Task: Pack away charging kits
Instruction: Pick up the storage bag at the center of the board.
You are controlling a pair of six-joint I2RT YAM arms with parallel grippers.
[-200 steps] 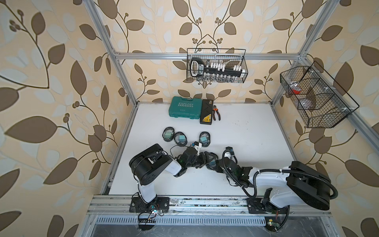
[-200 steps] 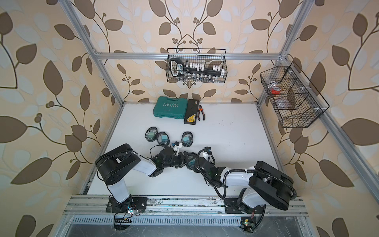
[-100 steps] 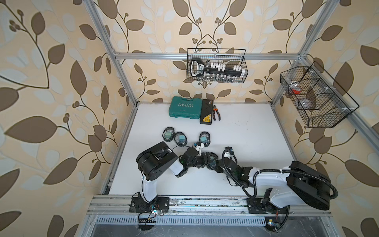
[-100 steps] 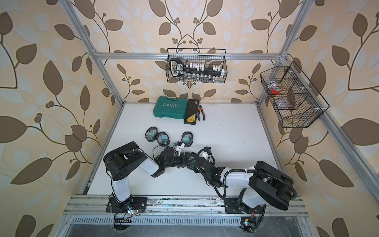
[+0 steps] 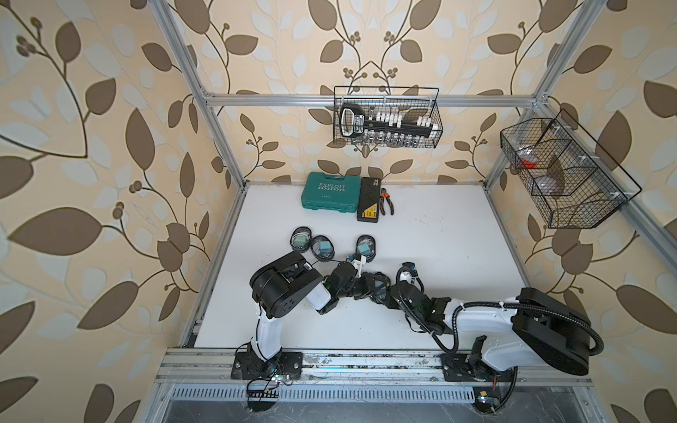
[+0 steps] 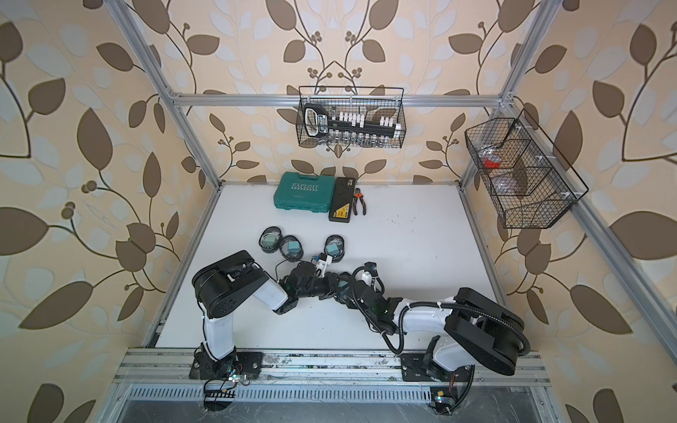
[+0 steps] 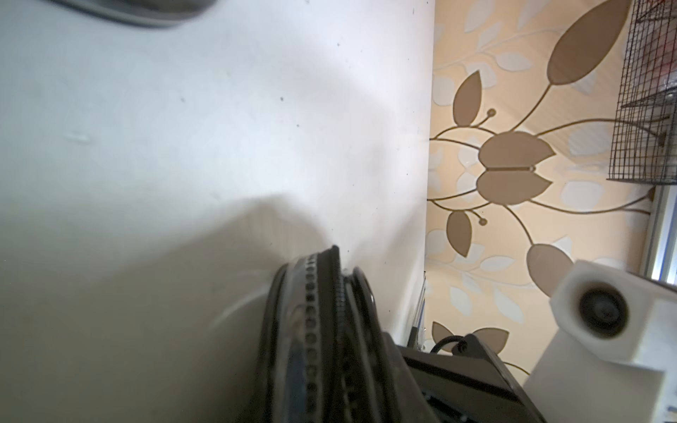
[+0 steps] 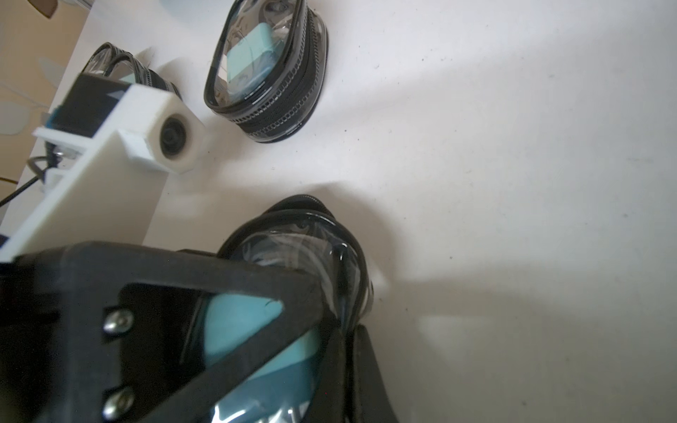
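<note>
The pouch in hand (image 8: 315, 256) is held low at the front middle of the white table (image 5: 421, 238), pinched by its black rim in the closed right gripper (image 5: 384, 293). A teal plug (image 8: 238, 326) is seen inside it through the clear wall. The left gripper (image 5: 361, 287) is set right against the same pouch, whose zip edge shows at the bottom of the left wrist view, but whether its jaws are clamped on it cannot be told.

The step is judged to be the zipping shut. It would be done well if the rim were pinned firmly on one side while the zip is drawn along the curve rather than away from it, so that the pouch is neither twisted nor pulled free. Any cable should first be tucked clear of the teeth.

Counted in both top views:
- four pouches, a row of three (image 5: 322, 248) lying further back, each with a teal plug showing
- one green tool case (image 5: 329, 192)
- one flat black case (image 5: 369, 203)
- one pair of pliers (image 5: 386, 199)
- two wire baskets (image 5: 436, 124)
</note>
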